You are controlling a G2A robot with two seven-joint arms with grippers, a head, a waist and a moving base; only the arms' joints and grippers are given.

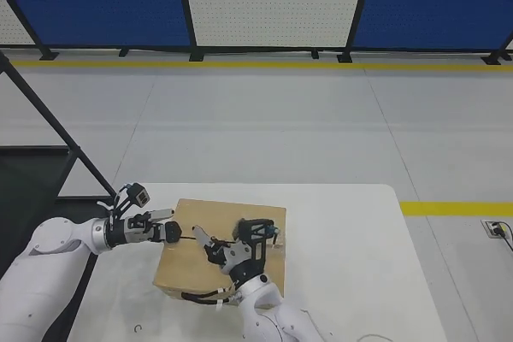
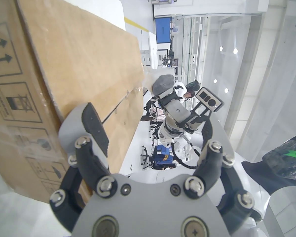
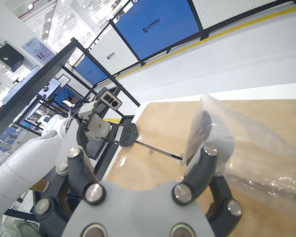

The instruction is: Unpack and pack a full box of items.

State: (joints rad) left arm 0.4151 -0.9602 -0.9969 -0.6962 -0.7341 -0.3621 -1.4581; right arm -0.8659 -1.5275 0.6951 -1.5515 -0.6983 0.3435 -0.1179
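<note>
A closed brown cardboard box [image 1: 222,231] sits on the white table [image 1: 350,256], its top flaps meeting at a centre seam [image 3: 160,151]. My left gripper [image 1: 169,231] is at the box's left edge, open, with one finger pad [image 2: 95,124] resting on the top by the seam's end. Over the middle of the box top, my right gripper [image 1: 231,238] is open. Clear tape [image 3: 202,124] is lifted off the box top and clings to one of its fingers [image 3: 213,139]. The left wrist view shows the box side [image 2: 17,114] with printed handling marks.
A black metal frame [image 1: 43,111] stands off the table's left side. Bare table lies to the right of the box. A small dark hook-shaped bit [image 1: 137,327] lies near the front left of the table.
</note>
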